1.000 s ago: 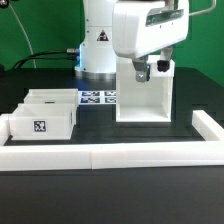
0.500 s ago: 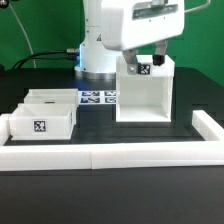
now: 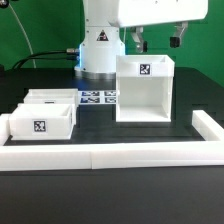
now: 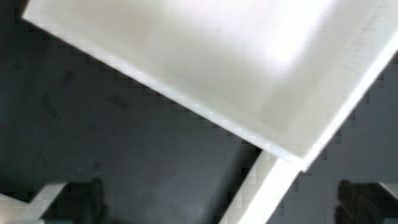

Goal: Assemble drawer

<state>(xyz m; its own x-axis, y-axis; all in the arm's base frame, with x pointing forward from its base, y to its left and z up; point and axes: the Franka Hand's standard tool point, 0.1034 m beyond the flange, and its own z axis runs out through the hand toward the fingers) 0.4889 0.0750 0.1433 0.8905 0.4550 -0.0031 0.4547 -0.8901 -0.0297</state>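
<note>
1. Exterior view: we see the case standing upright on the table, its open front facing the camera.
2. The pincer hovers in front of the case, clear of its top. Its jaws are spread wide and grip nothing.
3. The front tray and back tray sit just beside each other, well apart from the case on the exterior view's left. The marker board lies between the trays and the case.
4. In the wrist view the top of the case fills the upper right of the picture. A white border bar on the table and bare table show between the fingertips.
5. We judge the parts to be light, stiff, thin-walled plastic, smooth enough to slip.
6. We would pinch a tray across one upright wall, near its middle, so that it does not swing.
7. The case looks too broad to span, so we would grip it by a single wall.
</note>
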